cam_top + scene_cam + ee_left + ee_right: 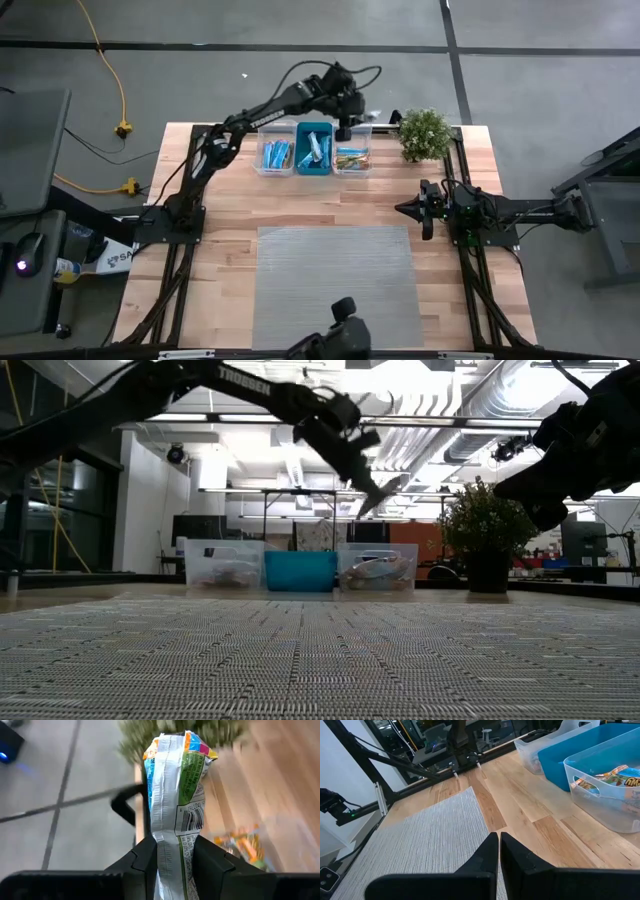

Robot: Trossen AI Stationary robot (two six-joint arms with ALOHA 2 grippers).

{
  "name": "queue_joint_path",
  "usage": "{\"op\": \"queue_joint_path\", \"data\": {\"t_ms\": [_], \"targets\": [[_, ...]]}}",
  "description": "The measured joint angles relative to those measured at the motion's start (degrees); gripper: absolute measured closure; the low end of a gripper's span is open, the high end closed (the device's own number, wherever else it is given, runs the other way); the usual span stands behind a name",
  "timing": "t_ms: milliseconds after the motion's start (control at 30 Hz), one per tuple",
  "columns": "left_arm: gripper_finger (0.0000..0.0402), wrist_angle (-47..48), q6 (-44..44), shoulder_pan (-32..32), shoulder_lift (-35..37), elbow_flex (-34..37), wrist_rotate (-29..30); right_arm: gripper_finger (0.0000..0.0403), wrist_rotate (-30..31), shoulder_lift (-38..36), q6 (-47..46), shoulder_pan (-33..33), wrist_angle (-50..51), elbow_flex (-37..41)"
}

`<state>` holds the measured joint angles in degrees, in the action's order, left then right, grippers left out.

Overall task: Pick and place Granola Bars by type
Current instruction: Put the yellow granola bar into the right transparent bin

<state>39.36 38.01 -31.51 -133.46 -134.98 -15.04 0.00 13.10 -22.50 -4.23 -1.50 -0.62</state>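
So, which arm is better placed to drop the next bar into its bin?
Left. The left claw already grips a green-and-orange wrapped granola bar and hangs above the clear plastic bin holding similar bars. The right claw is shut, holds nothing, and waits farther away beside the grey woven mat.

Flat wrapped granola bar, silvery-white back seam with green, orange and blue print and a barcode [176, 805]: held upright, its lower end pinched between the left gripper's [174, 857] dark fingers, raised above the far bins. Bright blue and silvery wrapped bars [276, 155]: lying in the left clear bin; further blue bars [314, 150] in the teal middle bin. Tan-green-orange wrapped bars [352, 157]: lying loosely piled in the right clear bin.
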Motion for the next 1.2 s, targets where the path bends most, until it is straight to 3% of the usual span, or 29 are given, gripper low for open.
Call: {"op": "queue_joint_path", "data": {"t_ms": [400,1200], "targets": [[0.0306,9.7,5.7,0.3,-3.0,-0.1,0.6,0.0402,0.0,0.0,0.0,0.0,0.0,0.0],[0.0306,10.7,-3.3,2.8,-6.6,0.0,-0.7,0.0402,0.0,0.0,0.0,0.0,0.0,0.0]]}}
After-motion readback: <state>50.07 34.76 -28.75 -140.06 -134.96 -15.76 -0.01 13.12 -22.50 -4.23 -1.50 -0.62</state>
